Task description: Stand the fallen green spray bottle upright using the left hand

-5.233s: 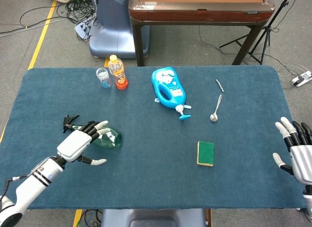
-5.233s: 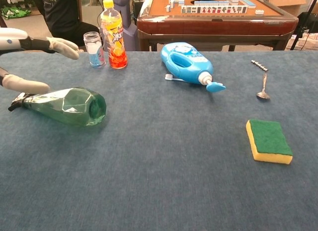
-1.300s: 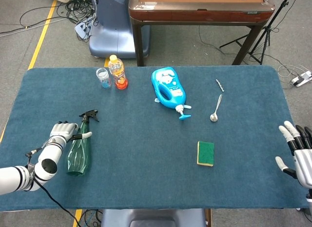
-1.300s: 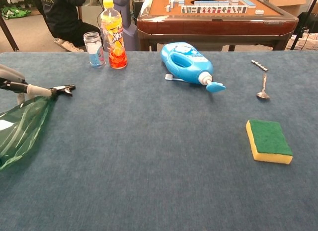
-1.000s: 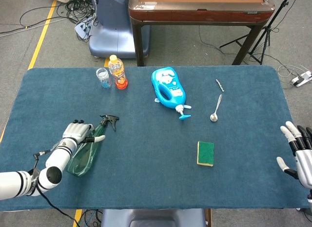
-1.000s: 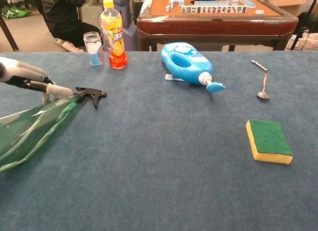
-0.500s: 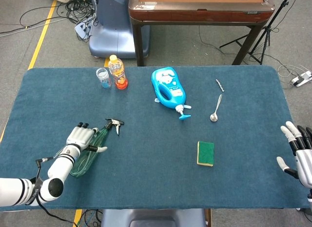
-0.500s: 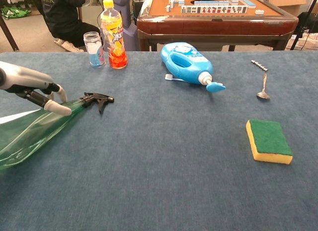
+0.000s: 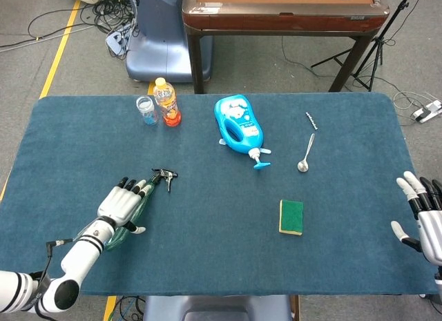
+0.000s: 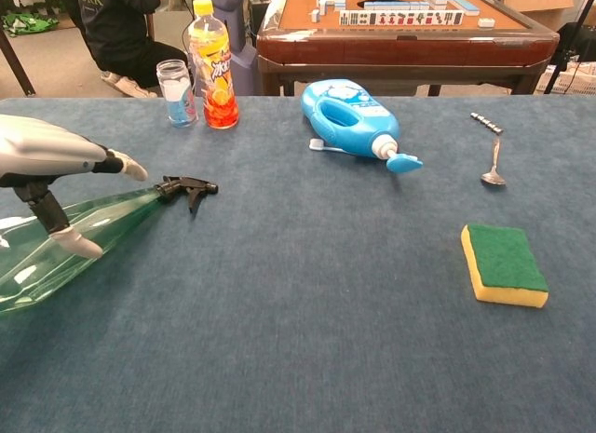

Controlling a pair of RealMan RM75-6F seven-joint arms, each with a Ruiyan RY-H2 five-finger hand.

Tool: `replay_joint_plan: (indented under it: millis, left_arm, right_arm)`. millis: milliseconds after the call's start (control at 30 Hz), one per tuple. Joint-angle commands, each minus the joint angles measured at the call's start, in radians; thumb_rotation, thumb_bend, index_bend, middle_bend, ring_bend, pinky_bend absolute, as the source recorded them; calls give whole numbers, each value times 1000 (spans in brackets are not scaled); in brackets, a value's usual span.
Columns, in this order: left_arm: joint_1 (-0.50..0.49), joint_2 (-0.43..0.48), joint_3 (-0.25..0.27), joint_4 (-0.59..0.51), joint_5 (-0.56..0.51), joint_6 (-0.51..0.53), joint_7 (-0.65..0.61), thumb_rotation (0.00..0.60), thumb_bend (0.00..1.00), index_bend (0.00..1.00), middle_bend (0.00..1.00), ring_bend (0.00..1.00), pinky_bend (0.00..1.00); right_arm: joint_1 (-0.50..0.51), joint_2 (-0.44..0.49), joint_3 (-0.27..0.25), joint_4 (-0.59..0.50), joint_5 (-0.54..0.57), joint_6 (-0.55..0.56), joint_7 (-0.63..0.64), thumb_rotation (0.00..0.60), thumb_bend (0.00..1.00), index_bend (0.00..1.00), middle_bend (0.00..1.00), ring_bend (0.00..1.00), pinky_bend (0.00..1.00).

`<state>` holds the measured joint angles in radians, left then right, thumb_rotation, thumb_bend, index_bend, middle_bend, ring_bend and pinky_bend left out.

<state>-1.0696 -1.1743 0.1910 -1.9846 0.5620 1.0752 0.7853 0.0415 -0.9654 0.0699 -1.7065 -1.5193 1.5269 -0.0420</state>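
Note:
The green spray bottle (image 9: 117,228) (image 10: 86,236) lies on its side on the blue table cloth (image 9: 221,259) at the front left, its black nozzle (image 9: 164,175) (image 10: 189,186) pointing up and right. My left hand (image 9: 123,205) (image 10: 45,163) lies over the bottle's neck and shoulder with fingers stretched out toward the nozzle. The thumb (image 10: 73,241) hangs in front of the green body, apart from the fingers. My right hand (image 9: 423,217) stays open with spread fingers at the table's right edge, holding nothing.
A blue detergent bottle (image 9: 239,124) (image 10: 352,116) lies at the back middle. An orange drink bottle (image 9: 166,102) and a small glass jar (image 9: 146,110) stand at the back left. A spoon (image 9: 306,155) and a yellow-green sponge (image 9: 291,217) lie to the right.
The left hand carried the bottle round so its nozzle now points up-right, then its fingers straightened out over the neck. The right hand stayed put.

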Motion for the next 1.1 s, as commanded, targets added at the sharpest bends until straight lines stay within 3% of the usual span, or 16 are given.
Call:
replay_joint_plan:
  millis: [33,133,233,300,633,967,1100]
  left_arm:
    - [36,15,25,-37,63,35,19,362,35,0,7,0,0]
    - [57,25,43,-49,102,48,34,442,36,0,0,0,0]
    - [73,29,64,-45,115,56,65,567,35,0,0,0,0]
    - [77,29,73,-38,100,62,95,600,35,0,0,0,0]
    - [106,-6,65,37,-23,159,237,600,35,0,0,0,0]
    - [109,-55,-34,204,-142,135,261,600,35,0,0,0,0]
    - [101,-44,-77,190,-188,87,246,600,35,0,0,0,0]
  right_arm:
    - [1,-1,1,0,-1,-1,1,600,262,100,85,0,0]
    - [1,0,1,1,0,-1,1,600,263,100,85,0,0]
    - [1,0,0,2,1,-1,2,600,262,100,85,0,0]
    - [1,0,0,2,-1,-1,3,600,262,100,85,0,0]
    - [-1,0,-1,4,-4,3,7,600,262,100,85,0,0]
    - [-3,2,-1,3,-4,6,7,600,262,100,85,0,0]
    - [-5,3,-1,3,-4,9,8,600,262,100,85,0,0]
